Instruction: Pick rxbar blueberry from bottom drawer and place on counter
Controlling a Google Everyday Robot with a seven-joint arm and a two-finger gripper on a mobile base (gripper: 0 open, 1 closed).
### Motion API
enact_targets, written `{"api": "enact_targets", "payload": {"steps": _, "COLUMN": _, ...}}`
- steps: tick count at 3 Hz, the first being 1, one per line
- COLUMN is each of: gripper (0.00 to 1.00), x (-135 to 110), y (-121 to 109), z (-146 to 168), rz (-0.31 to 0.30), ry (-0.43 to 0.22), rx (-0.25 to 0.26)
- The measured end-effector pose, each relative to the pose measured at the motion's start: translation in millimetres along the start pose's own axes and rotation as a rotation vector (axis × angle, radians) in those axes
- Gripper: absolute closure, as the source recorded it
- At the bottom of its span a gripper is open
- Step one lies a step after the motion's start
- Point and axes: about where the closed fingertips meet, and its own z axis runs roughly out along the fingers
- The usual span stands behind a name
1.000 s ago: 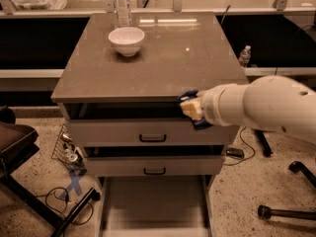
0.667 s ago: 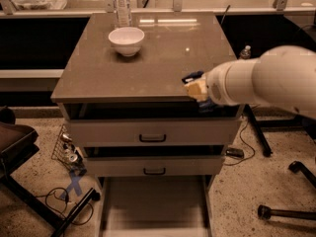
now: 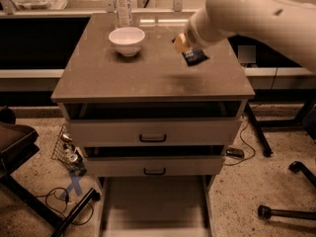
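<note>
My gripper [image 3: 183,45] is over the right middle of the counter [image 3: 148,73], at the end of the big white arm coming in from the upper right. It is shut on the rxbar blueberry [image 3: 194,57], a small dark blue-black bar that hangs tilted below the fingertips, just above the counter top. The bottom drawer [image 3: 154,209] is pulled out at the foot of the cabinet and its pale floor shows nothing on it.
A white bowl [image 3: 127,40] stands on the counter's left rear, with a clear water bottle [image 3: 122,5] behind it. The two upper drawers [image 3: 153,132] are slightly open. A chair base [image 3: 289,209] is at the right, cables and a dark stand [image 3: 59,201] at the left.
The arm has risen from the counter's front right edge and moved back over the counter top, carrying the bar with it.
</note>
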Motion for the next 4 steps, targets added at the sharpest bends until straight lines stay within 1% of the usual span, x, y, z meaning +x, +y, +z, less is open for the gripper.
{"api": "enact_targets", "payload": {"steps": 1, "gripper": 0.98, "x": -44, "y": -45, "z": 55, "rz": -0.025, "ry": -0.002, "rx": 0.056}}
{"api": "enact_targets", "payload": {"steps": 2, "gripper": 0.75, "x": -60, "y": -46, "z": 50, "rz": -0.027, "ry": -0.031, "rx": 0.062}}
{"api": "enact_targets", "payload": {"steps": 4, "gripper": 0.29, "x": -60, "y": -45, "z": 50, "rz": -0.029, "ry": -0.031, "rx": 0.060}}
